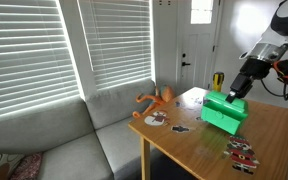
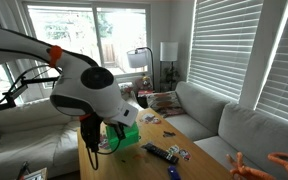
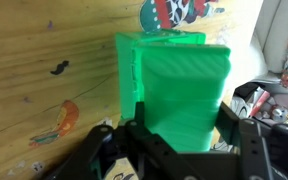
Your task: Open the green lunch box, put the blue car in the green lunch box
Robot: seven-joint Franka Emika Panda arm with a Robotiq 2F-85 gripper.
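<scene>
1. Gripper [image 3: 174, 145] clamps the green lunch box [image 3: 179, 85], at 12 o'clock on the table [image 3: 44, 60]; lifting could raise the whole box, not its lid.
2. Toys [image 3: 269, 100] crowd 3 o'clock; a skid could scatter them.

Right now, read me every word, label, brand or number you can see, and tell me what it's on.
No text can be read in any view.
The green lunch box: no label shows on it.
The toy pieces on the table: coloured pictures, any lettering too blurred to read.
</scene>
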